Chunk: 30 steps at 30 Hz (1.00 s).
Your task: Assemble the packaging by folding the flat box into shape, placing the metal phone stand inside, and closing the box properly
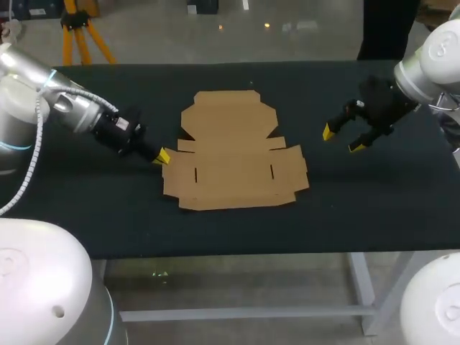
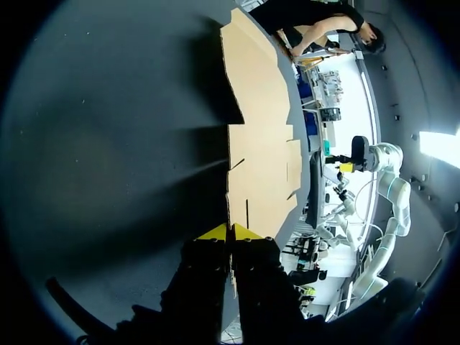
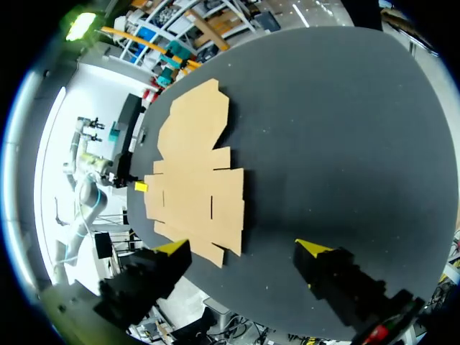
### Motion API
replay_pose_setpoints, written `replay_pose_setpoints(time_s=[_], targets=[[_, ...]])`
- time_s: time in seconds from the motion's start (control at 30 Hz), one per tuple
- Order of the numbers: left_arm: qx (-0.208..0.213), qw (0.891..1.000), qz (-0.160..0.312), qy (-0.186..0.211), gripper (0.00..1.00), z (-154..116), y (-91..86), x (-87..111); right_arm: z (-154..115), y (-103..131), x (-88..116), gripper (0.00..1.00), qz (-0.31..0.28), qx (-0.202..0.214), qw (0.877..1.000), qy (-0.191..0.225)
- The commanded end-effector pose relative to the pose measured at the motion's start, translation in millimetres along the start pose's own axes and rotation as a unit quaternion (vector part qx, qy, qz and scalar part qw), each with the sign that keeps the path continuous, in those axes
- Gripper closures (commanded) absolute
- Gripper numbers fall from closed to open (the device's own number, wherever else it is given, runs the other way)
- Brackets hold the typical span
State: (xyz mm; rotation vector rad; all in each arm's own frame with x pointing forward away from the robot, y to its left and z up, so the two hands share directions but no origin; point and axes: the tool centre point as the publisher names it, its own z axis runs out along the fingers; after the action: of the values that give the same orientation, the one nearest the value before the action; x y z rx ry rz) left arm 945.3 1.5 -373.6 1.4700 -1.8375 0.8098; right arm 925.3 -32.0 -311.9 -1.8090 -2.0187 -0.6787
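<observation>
One black table (image 1: pixel 359 208) (image 2: pixel 108 144) (image 3: pixel 345 129), two arms, one box.

The left arm (image 1: pixel 65 100) comes in low from the left and slopes down to the table. Its gripper (image 1: pixel 162 156) (image 2: pixel 230 232) slants down at the box's left edge. In the left wrist view the yellow tips are pressed together with a thin sliver of cardboard between them, so it is clamped on that edge.

The right arm (image 1: pixel 431 65) enters from the far right corner. Its gripper (image 1: pixel 343 141) (image 3: pixel 243 249) hangs above bare table well to the right of the box, pointing toward it, fingers spread wide and holding nothing.

The box (image 1: pixel 233 154) (image 2: pixel 259 144) (image 3: pixel 190 172) is a plain brown cardboard blank, unfolded and held partly raised off the table's middle. It has a broad panel toward the far side with angled corners, a wider panel toward the near side with two short slits, and small flaps at both sides.
</observation>
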Motion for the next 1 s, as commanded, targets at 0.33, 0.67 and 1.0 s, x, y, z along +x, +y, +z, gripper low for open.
replay_pose_setpoints(time_s=[0.33, 0.67, 1.0], targets=[[-0.048, 0.998, -0.001, 0.030, 1.00, 0.1, 6.7, -3.2, -1.0, 0.6, 0.1, 0.00, 0.000, 0.002, 1.000, 0.000], [-0.061, 0.998, 0.003, 0.015, 1.00, 2.6, 12.6, -5.7, -1.0, 0.6, 0.1, 0.00, 0.000, 0.002, 1.000, 0.000], [-0.052, 0.999, 0.004, -0.006, 0.00, -0.7, 11.3, -0.7, -1.0, 0.6, 0.1, 0.00, 0.000, 0.002, 1.000, 0.000]])
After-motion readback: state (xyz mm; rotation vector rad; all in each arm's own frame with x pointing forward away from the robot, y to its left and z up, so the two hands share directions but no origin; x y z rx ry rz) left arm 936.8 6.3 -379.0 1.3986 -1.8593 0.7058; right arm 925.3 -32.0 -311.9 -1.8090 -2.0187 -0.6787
